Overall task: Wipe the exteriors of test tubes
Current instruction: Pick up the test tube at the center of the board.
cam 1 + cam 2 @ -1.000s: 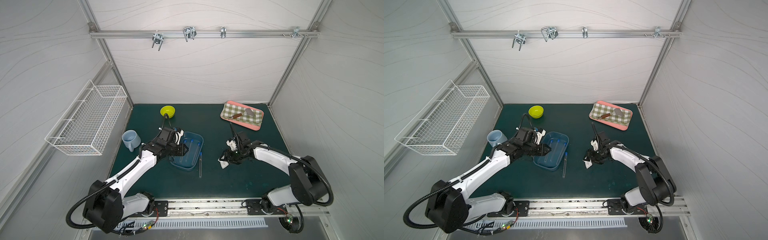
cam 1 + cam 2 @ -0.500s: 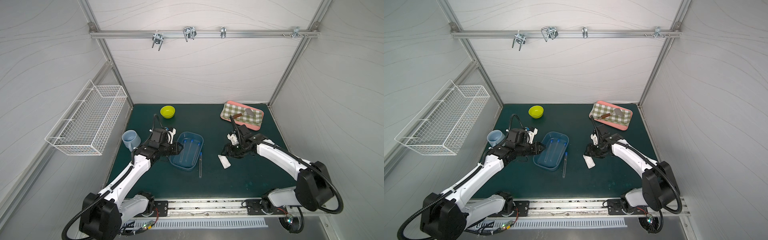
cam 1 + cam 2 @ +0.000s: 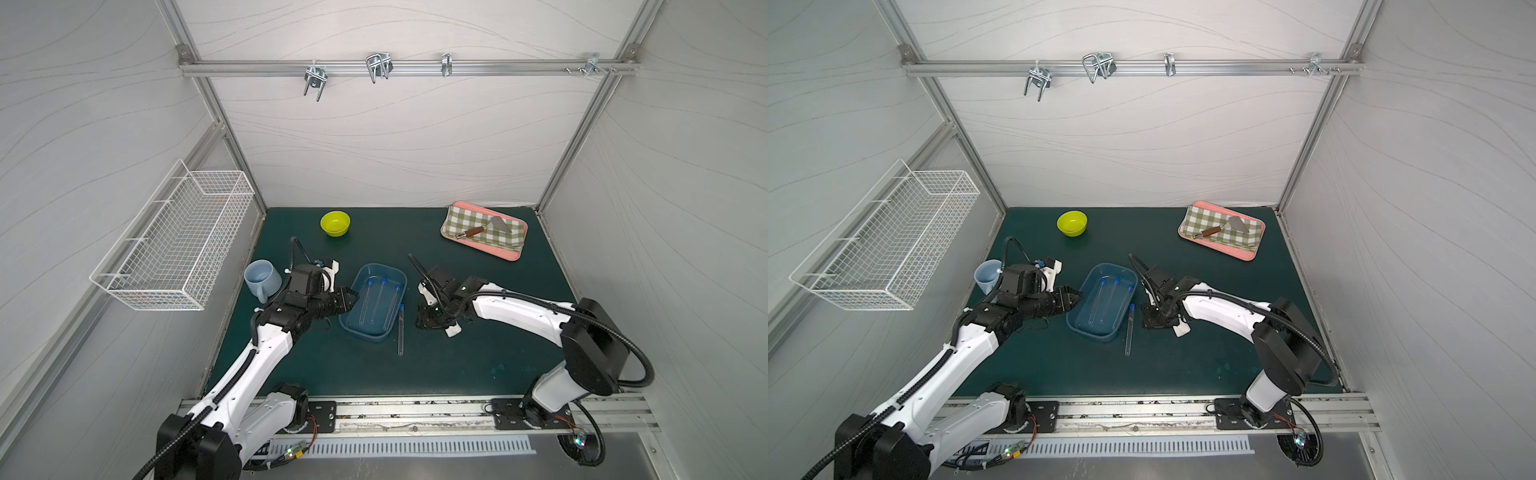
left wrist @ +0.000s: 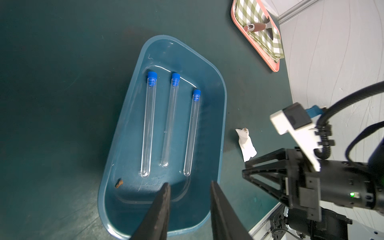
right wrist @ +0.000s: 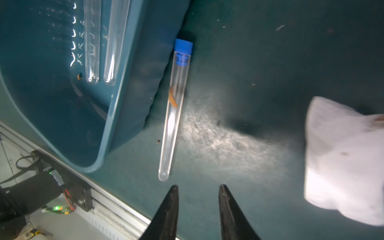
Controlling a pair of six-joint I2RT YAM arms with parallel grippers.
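- The right gripper (image 5: pixel 199 186) has its jaws apart with nothing between them; it hangs low over the mat (image 3: pixel 457 365), just off the rounded end of the marked tube (image 5: pixel 173 110) and near the white wipe (image 5: pixel 342 162), touching neither
- The left gripper (image 4: pixel 189 184) is likewise parted and empty, poised over the near end of the blue tub (image 4: pixel 222 116)
- Step in hand, as I judge it: between grasps, with neither cloth nor tube taken up, so no wiping is under way
- The next move calls for one gripper to pinch the wipe and the other to lift a tube by one end, leaving the shaft free to be rubbed (thin, round, smooth plastic or glass will likely roll or slip under a loose pinch)
- The marked tube lies flat on the mat just beside the tub's outer wall, outside it; whether its orange mark sits on the outside I cannot tell
- The tub holds three test tubes (image 4: pixel 170 120) side by side, blue caps at the far end, plus an orange crumb (image 4: pixel 119 183)
- Farther off: a yellow-green bowl (image 3: pixel 335 230) and blue mug (image 3: pixel 266 286), both apparently empty; a wire basket (image 3: pixel 174 249) on the wall; a pink tray (image 3: pixel 482 248) carrying a checked cloth (image 3: pixel 498 237) and a scraper (image 3: pixel 482 228)
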